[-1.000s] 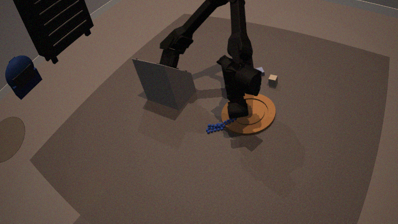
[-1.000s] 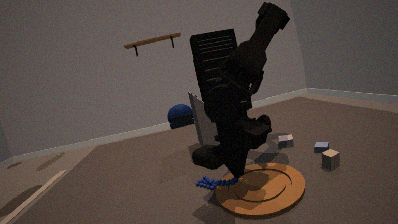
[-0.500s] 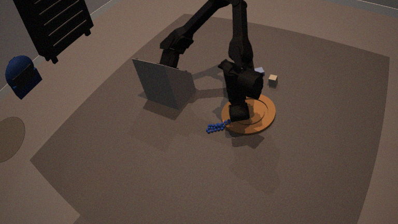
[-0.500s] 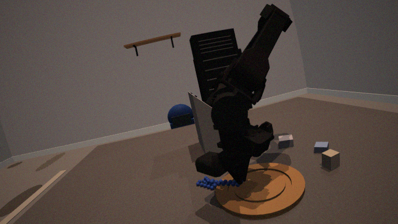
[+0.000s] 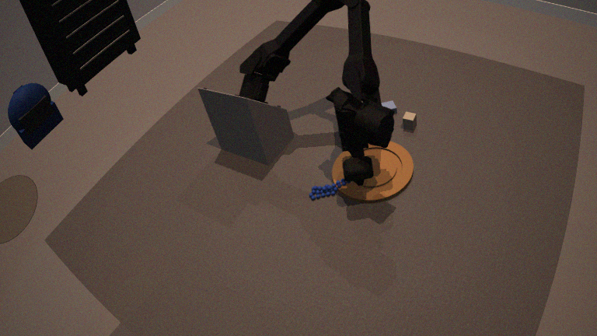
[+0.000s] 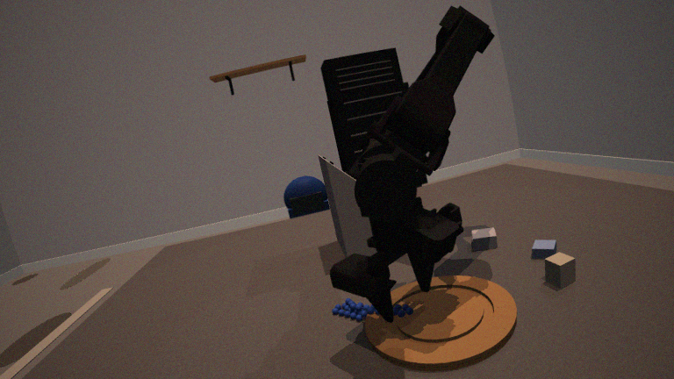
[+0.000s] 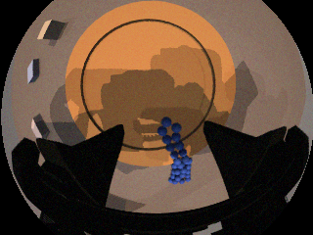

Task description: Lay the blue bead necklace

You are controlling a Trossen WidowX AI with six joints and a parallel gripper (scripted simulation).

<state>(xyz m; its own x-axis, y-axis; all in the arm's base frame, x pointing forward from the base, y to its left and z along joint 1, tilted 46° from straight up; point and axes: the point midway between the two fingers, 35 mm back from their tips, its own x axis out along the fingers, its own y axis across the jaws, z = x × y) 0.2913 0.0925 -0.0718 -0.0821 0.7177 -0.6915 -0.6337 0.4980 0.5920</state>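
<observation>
The round orange bead board (image 5: 403, 173) (image 6: 502, 315) (image 7: 152, 11) lies flat, with a thin dark ring groove. The blue bead necklace (image 5: 323, 190) (image 6: 354, 310) (image 7: 180, 168) is bunched long and narrow. One end lies over the board's edge and reaches just inside the groove ring in the wrist view; the other end is outside the board. My gripper (image 6: 408, 306) (image 7: 164, 127) is open, its fingers wide apart on either side of the necklace's board end, low over the board's rim. In the top view the arm hides the fingertips.
A tan cube (image 5: 409, 120) (image 6: 560, 269) (image 7: 50, 29), a bluish block (image 5: 389, 106) (image 6: 544, 248) (image 7: 33, 70) and a pale block (image 6: 483, 239) (image 7: 40, 126) lie beyond the board. A grey panel (image 5: 242, 125) (image 6: 342, 206) stands near the arm's base.
</observation>
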